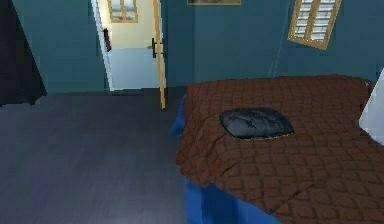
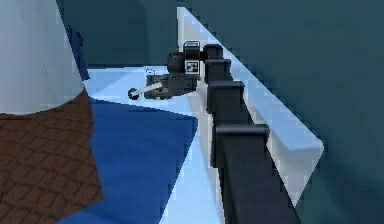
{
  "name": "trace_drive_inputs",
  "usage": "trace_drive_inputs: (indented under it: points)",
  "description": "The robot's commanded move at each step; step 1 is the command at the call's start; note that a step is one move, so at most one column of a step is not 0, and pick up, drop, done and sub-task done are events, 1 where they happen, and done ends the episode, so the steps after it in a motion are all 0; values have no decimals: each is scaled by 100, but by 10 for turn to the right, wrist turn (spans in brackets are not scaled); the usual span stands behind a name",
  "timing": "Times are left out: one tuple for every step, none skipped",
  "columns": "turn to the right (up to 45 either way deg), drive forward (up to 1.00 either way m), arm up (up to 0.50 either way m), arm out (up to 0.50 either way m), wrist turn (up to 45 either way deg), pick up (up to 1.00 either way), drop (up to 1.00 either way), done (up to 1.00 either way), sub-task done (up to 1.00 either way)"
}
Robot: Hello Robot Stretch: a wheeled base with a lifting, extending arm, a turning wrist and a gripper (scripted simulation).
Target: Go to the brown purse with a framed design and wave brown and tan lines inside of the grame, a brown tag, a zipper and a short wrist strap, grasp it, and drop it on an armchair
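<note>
A brown-quilted bed (image 1: 300, 175) stood in the blue room, 1 dark lump (image 1: 257, 124) on it; I couldn't tell whether the jaws held anything.

The room is dimly lit in the forward view: the blue walls (image 1: 70, 40) and the floor (image 1: 90, 150) are kept dark. The strongest light is seen through the open doorway (image 1: 128, 55), and the shuttered window (image 1: 315, 20) is lit warmly. The bed's brown cover (image 1: 300, 160) is lit evenly, without glare; a faint sheen is carried by the dark cushion (image 1: 257, 124) near the bed's middle. In the arm side view, the large white shape (image 2: 35, 50) and the pale ledge (image 2: 275, 115) along the bed's edge are brightly lit. The wall (image 2: 310, 50) behind is left dim, and the arm (image 2: 245, 160) and pincer (image 2: 140, 94) are rendered as dark shapes. The blue sheet (image 2: 140, 150) is shaded darker.
</note>
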Motion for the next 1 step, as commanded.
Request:
trace_drive_inputs:
  points:
    - [0,0,0,0,-450,0,0,0,0]
